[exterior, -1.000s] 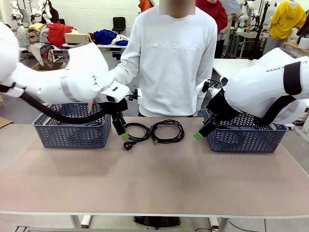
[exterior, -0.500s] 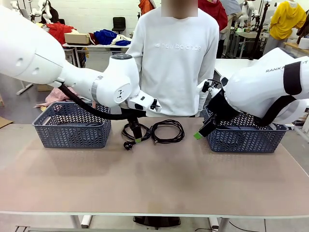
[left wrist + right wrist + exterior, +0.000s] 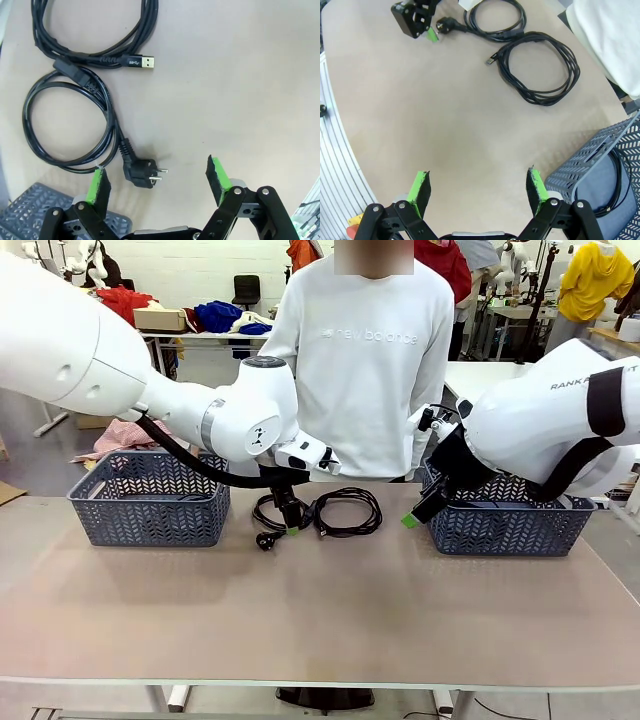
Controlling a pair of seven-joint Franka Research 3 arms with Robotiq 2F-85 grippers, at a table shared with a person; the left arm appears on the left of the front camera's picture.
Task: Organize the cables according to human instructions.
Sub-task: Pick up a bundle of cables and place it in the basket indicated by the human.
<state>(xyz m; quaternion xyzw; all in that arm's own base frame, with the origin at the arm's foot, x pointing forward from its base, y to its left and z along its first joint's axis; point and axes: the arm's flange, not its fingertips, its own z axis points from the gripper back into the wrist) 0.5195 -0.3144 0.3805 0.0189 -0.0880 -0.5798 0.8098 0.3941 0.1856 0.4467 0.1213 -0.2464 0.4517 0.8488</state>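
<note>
Two black cables lie on the table [image 3: 320, 620] at its far middle, in front of a person in a white sweatshirt [image 3: 365, 370] and between the left basket [image 3: 150, 520] and the right basket [image 3: 500, 530].

The power cord [image 3: 112, 125] is coiled in a round loop, with its round two-pin plug [image 3: 141, 172] lying just outside the loop. The USB cable [image 3: 540, 99] is coiled just beside it, and its connector [image 3: 142, 62] points away from the coil. A further black cable [image 3: 624, 185] lies inside the right basket.

The left gripper [image 3: 290, 518] points down at the power cord. Its fingers are spread wide, one to each side of the plug, and hold nothing. They do not touch the table.

The right gripper [image 3: 477, 180] hangs over bare table near the right basket's corner, fingers spread and empty.
</note>
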